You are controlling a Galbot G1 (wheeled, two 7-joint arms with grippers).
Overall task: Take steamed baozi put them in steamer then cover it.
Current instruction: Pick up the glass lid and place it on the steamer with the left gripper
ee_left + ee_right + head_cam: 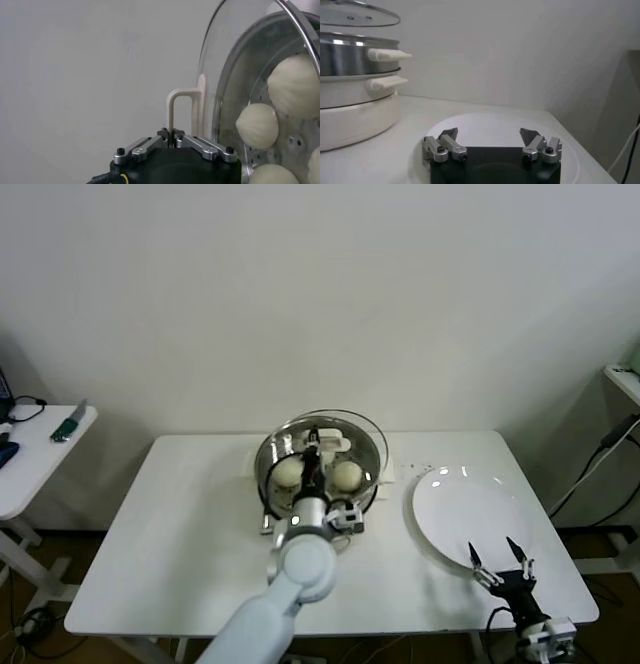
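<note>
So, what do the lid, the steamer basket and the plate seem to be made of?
The lid looks like clear glass with a metal rim: the buns show through it. Its white handle is probably plastic. The steamer basket seems to be polished stainless steel: shiny, reflective, with a perforated floor. The plate is glossy white, likely ceramic, though it could be melamine.

Smooth white rounded left arm [290, 579] with silver wrist collar, black left gripper [173, 139] with silver screw-studded finger links, yellow cable at base, right gripper [491, 141] black-bodied, dark pointed fingertips
</note>
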